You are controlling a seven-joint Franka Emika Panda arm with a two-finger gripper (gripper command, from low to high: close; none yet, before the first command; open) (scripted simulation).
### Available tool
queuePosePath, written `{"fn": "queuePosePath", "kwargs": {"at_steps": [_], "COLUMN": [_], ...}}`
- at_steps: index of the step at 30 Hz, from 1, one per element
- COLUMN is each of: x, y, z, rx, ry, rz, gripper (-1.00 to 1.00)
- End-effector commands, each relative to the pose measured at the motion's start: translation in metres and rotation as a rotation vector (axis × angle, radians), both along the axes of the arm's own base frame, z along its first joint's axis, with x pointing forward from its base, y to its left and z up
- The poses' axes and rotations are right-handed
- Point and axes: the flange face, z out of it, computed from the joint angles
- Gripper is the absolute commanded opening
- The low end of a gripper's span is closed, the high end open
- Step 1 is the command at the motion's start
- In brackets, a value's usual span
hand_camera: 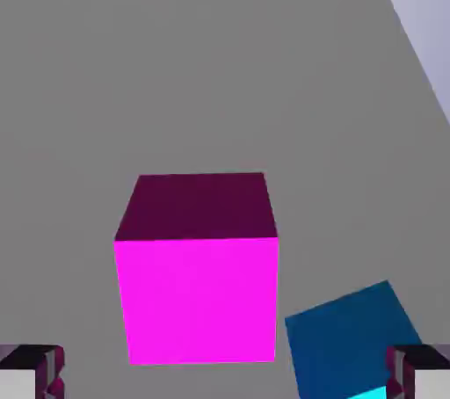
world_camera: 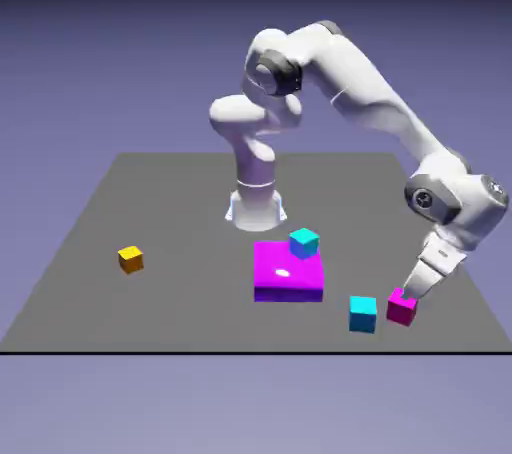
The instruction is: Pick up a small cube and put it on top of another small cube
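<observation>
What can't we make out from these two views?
- Exterior view: gripper fingertips merge with the small magenta cube; contact unclear, too small.
- Hand view: small cyan cube cut off by the bottom edge, right fingertip overlapping it.
- Hand view: both fingertips cropped; orange cube out of frame.

This is a rendered simulation scene, not a real room. A flat, dark grey square table (world_camera: 150,192) with no texture or legs floats before a plain blue-violet backdrop that fades to black at 12 o'clock. A smooth white robot arm (world_camera: 350,82) stands on its base near the middle of the table. The only furnishings are toy-like, evenly coloured blocks: 1 small orange cube (world_camera: 130,259) at 9 o'clock, 1 large flat magenta block (world_camera: 287,276) near the centre with 1 small cyan cube on top, 1 other small cyan cube and 1 small magenta cube (world_camera: 401,308) toward 4 o'clock. No walls or furniture show.
</observation>
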Motion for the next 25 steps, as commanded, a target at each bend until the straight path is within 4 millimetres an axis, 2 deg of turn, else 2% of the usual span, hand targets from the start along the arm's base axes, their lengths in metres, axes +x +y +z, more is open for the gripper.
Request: {"fn": "queuePosePath", "kwargs": {"at_steps": [1,3,4,5,6,9,16,18,21,22,23,24,25], "x": [-0.003,-0.011,-0.011,-0.011,-0.011,0.0,0.041,0.042,0.027,0.025,0.025,0.025,0.032], "y": [-0.006,-0.018,-0.018,-0.018,-0.018,0.0,-0.102,-0.107,-0.12,-0.121,-0.121,-0.121,-0.117], "z": [-0.022,-0.065,-0.065,-0.065,-0.065,0.0,0.054,0.056,-0.003,-0.009,-0.009,-0.009,0.01], "rx": [-0.001,0.0,0.0,0.0,0.0,0.0,0.001,0.001,0.0,0.0,0.0,0.0,0.0], "ry": [-0.001,0.0,0.0,0.0,0.0,0.0,0.0,0.0,0.0,0.0,0.0,0.0,-0.001], "rz": [-0.001,0.0,0.0,0.0,0.0,0.0,-0.293,-0.308,-0.308,-0.307,-0.307,-0.307,-0.308], "gripper": [0.0,0.0,0.0,-1.0,-1.0,-1.0,-1.0,-1.0,-1.0,-1.0,1.0,1.0,1.0]}}
